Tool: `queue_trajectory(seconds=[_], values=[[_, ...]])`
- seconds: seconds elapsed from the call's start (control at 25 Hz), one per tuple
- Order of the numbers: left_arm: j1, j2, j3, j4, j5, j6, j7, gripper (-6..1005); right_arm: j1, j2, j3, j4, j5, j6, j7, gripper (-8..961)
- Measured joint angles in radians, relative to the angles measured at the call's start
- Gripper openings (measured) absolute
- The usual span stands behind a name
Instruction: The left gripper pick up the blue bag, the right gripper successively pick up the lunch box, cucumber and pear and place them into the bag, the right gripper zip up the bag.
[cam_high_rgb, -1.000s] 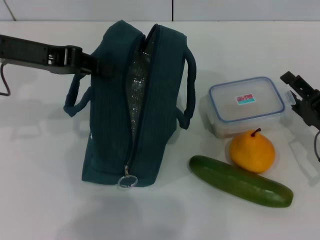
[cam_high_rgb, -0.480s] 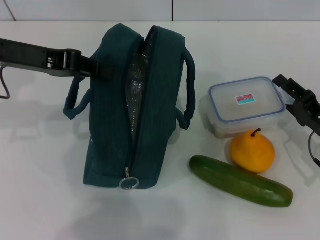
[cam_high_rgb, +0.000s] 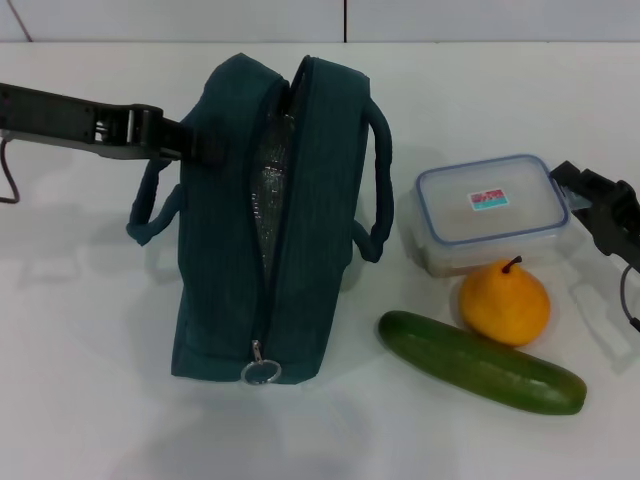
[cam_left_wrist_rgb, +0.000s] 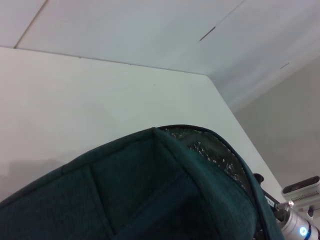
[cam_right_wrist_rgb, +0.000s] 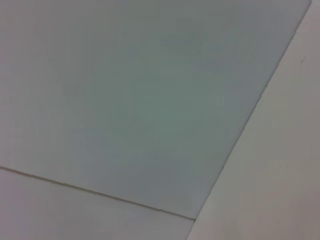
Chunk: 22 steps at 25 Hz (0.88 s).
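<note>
Head view: left gripper (cam_high_rgb: 205, 147) clenches blue bag (cam_high_rgb: 260, 230); right gripper (cam_high_rgb: 585, 195), fingers unclear, beside lunch box (cam_high_rgb: 490, 212).

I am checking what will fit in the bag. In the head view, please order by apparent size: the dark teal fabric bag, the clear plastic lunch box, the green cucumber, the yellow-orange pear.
1. Dark teal fabric bag
2. Clear plastic lunch box and long green cucumber: look alike in area, not ranked
3. Round yellow-orange pear
</note>
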Motion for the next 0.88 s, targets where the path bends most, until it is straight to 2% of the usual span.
queue_trajectory(seconds=[0.08,0.4,0.88], values=[[0.001,0.000,-0.001,0.000,0.000,0.001,0.000,47,-0.001,-0.001,0.000,-0.002,0.000,-0.003,0.003,202],[0.000,-0.002,0.002,0.008,-0.004,0.002,0.000,46,-0.001,-0.003,0.000,-0.029,-0.042,-0.011,0.013,165],[0.000,-0.003,0.003,0.009,-0.039,0.001,0.013,47,0.006,0.001,0.004,-0.025,-0.043,-0.061,0.208,95]])
